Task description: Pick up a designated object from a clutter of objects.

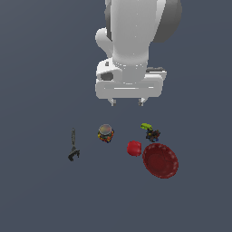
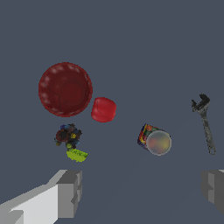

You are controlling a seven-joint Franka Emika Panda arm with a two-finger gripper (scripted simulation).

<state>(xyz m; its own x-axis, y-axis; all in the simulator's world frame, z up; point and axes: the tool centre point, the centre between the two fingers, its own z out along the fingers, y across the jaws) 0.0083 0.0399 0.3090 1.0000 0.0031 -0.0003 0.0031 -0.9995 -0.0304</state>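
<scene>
The designated object, a small dark speckled lump (image 1: pixel 153 134) (image 2: pixel 68 135), lies on the floor between a lime-green piece (image 1: pixel 146 126) (image 2: pixel 77 155) and a dark red ridged bowl (image 1: pixel 160 160) (image 2: pixel 65 89). My gripper (image 1: pixel 127 101) (image 2: pixel 140 192) hangs open well above the clutter, holding nothing, its fingertips (image 2: pixel 70 192) wide apart. In the exterior view it sits above the gap between the jar and the lump.
A small red block (image 1: pixel 134 148) (image 2: pixel 103 109) lies beside the bowl. A grey-topped multicoloured jar (image 1: pixel 105 133) (image 2: pixel 154 140) stands mid-scene. A slim dark grey tool (image 1: pixel 73 146) (image 2: pixel 204 122) lies toward the exterior view's left.
</scene>
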